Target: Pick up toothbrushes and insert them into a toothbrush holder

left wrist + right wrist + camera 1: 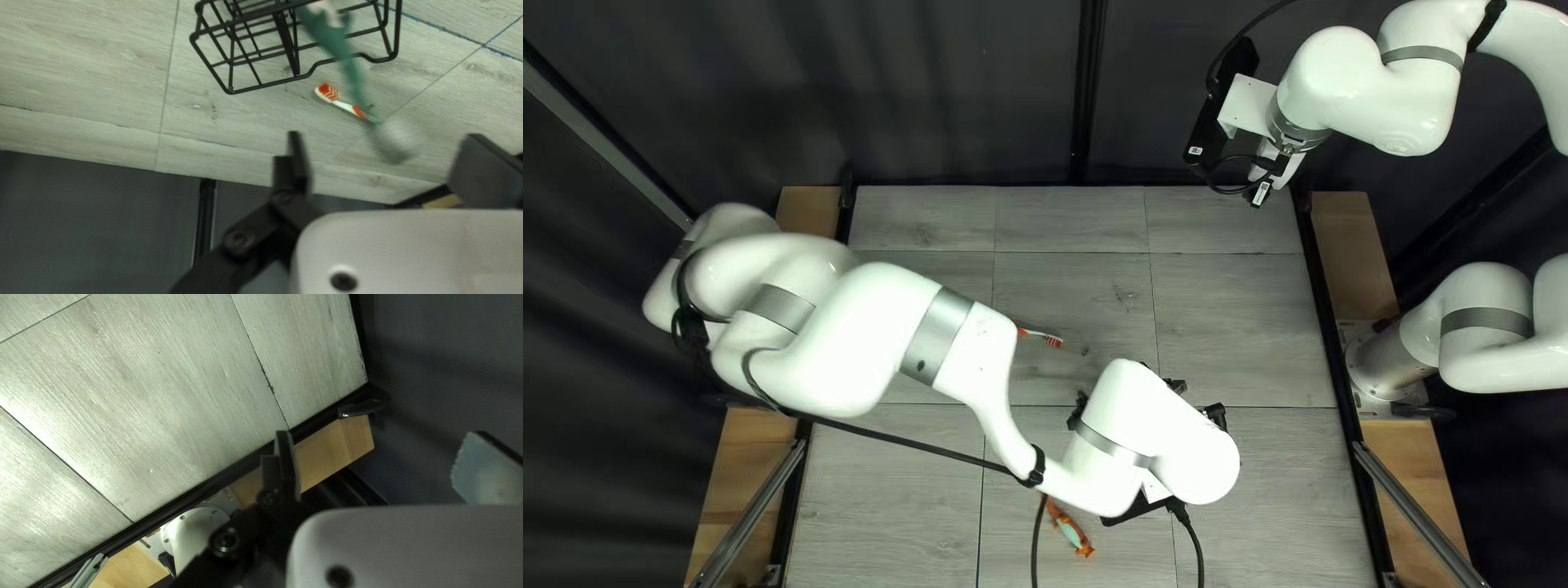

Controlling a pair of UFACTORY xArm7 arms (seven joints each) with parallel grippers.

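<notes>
The left gripper [1139, 506] is mostly hidden beneath its arm in the top left view. In its own view, the left gripper [384, 140] is open. A green toothbrush [348, 60], blurred, rises from the black wire holder [269, 84]; its pale head appears between the fingers, touching neither visibly. An orange-and-white toothbrush [343, 103] lies on the table beside the holder. An orange toothbrush with a pale green middle [1069, 529] lies near the front of the table. Raised at the far right, the right gripper [1257, 190] holds nothing; its own view shows the right gripper [376, 441] open.
My left arm stretches across the middle of the table [882, 495] and covers most of the holder from above. A black cable [904, 441] hangs along it. Dark rails [1323, 305] run along the table's sides.
</notes>
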